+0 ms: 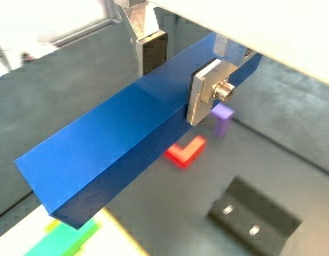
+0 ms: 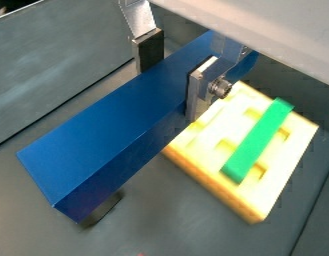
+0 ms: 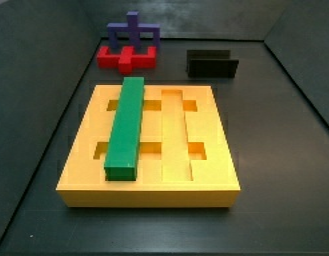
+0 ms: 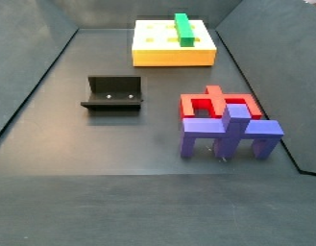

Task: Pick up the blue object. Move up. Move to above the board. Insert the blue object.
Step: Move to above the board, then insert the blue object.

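The gripper [image 1: 178, 72] shows in both wrist views, and its two silver fingers press on the long sides of the blue bar [image 1: 120, 135], so it is closed on the bar. One finger [image 1: 207, 92] lies flat on the near side of the bar, and the other finger [image 1: 151, 48] with its dark pad shows over the far side. The bar is long, plain and dark blue, with flat faces and sharp straight edges. The hold is near the middle, and most of the bar sticks out from the gripper. The bar does not touch the floor or the other pieces. In a wrist view, a small red piece [image 1: 186, 152] and a bit of purple piece [image 1: 223, 114] lie on the grey floor below the gripper, and a black holder [image 1: 256, 214] sits further out on the floor. In a wrist view, the yellow board [image 2: 286, 174] lies below the gripper and a little to the side of the bar, with a green bar [image 2: 259, 141] resting in one of its grooves. Both side views show the board [image 3: 218, 165], the green bar [image 3: 125, 125], the red piece [image 4: 217, 103], the purple piece [image 4: 232, 129] and the holder [image 4: 111, 93], but the gripper and the blue bar do not show in them.
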Tool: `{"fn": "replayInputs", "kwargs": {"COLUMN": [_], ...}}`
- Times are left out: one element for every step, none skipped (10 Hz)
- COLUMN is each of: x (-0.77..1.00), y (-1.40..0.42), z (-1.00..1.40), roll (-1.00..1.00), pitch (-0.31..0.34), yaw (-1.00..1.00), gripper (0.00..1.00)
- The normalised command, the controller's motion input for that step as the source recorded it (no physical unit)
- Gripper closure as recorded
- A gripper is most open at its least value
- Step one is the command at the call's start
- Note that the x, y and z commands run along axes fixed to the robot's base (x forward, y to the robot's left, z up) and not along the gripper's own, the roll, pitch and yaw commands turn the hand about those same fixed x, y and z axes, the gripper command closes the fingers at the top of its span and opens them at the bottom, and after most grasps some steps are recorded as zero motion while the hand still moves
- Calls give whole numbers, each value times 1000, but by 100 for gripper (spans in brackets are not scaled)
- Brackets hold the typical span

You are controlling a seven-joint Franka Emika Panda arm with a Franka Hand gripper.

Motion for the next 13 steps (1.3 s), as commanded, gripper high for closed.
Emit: {"fn": "replayInputs", "kwargs": {"x": [-252,-247,-239,-137,-82,-15,14,46,46,0,109,334,306], "y": [-1400,-1400,-1400,-941,-688,-280,0,0,0,-6,-117,-226,-249], "z": [174,182,193,155,129,63,-306,-471,-597,-649,-646,-617,-723], "roll": [27,7,-3,0,-8,7,-133,-147,-154,-100,-34,3,50], "pitch": [9,15,21,42,58,92,-81,-99,-129,-183,-156,-57,-74], "yaw": [7,9,8,7,3,4,0,0,0,0,20,209,240], "gripper": [100,100,100,100,100,100,100,100,100,100,100,100,100]}}
